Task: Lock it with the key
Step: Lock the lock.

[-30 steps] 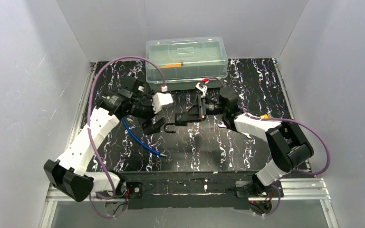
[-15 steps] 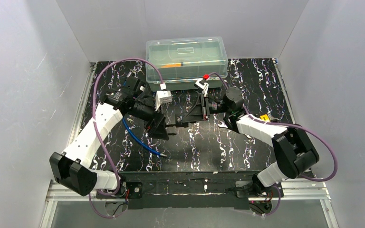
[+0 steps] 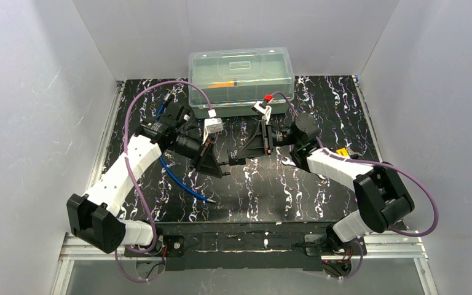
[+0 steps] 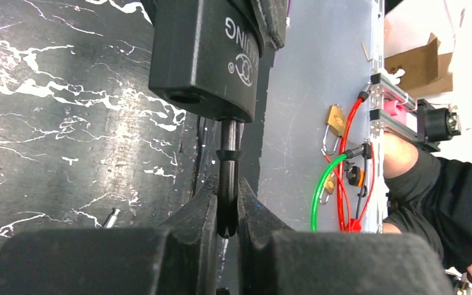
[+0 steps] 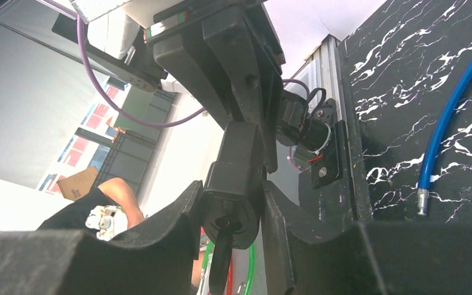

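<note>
My right end effector [image 5: 230, 206] is clamped across the black lock body [image 4: 203, 55] and holds it above the tabletop [image 3: 283, 190], with the keyhole end turned back toward my own wrist. I judge the key [image 5: 221, 261] to be the dark stub poking out of that keyhole, so it sits in the lock. It is backlit, and I cannot tell its finish. My left end effector [image 4: 228, 206] is pinched together on the dark stem [image 4: 228, 153] that juts from the lock's opposite face, just beside an empty round hole [image 4: 184, 97]. I take that stem for the shackle's leg. Gripping both ends in mid-air lets one arm brace the body while the other presses the shackle home, and then the key can be turned.
</note>
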`<state>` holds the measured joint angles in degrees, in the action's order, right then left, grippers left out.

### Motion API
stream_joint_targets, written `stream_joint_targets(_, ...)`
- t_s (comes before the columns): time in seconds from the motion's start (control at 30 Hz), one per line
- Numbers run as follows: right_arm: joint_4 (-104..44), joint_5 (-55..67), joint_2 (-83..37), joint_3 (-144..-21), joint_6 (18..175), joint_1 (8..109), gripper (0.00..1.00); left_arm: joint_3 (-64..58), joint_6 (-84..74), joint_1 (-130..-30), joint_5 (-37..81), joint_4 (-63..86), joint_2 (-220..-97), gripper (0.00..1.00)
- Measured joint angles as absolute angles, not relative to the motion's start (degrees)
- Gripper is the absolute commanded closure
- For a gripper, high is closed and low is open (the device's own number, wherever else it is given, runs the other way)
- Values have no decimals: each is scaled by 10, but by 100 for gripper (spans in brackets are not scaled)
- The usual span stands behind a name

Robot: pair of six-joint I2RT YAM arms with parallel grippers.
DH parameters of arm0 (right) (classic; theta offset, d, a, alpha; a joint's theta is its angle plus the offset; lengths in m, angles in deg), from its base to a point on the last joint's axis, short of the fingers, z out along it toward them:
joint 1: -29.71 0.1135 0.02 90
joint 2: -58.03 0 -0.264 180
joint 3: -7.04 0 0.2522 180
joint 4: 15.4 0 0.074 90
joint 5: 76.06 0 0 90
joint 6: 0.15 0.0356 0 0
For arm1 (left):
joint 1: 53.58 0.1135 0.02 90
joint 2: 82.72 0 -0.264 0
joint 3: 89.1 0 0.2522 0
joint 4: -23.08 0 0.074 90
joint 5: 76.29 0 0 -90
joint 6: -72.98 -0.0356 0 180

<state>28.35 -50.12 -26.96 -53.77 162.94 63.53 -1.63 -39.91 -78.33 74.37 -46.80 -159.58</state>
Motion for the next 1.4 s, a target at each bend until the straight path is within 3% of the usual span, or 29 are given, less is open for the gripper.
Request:
stream_joint_targets(0.1,273,-499,-269,-540,1620,635,27,-31,-382,-785,751,-448,-1584,100)
stream_joint_targets(0.17,252,-499,-268,-547,1609,634,3,-44,-362,-784,747,-432,-1571,100)
stream_joint_targets(0.37,109,-510,-266,-610,1491,590,2,-55,-314,-784,731,-409,-1561,100)
stream_joint_targets(0.57,-271,-467,-264,-838,1128,526,2,-55,-279,-777,721,-405,-1561,100)
stream_joint_targets(0.7,-386,-472,-227,-850,982,530,2,-49,-268,-768,720,-406,-1561,100)
stream_joint_targets(1.03,-474,-486,-217,-785,879,568,2,-23,-264,-763,731,-421,-1561,100)
stream_joint_targets(1.4,-440,-531,-232,-783,865,615,2,-13,-257,-762,760,-429,-1561,100)
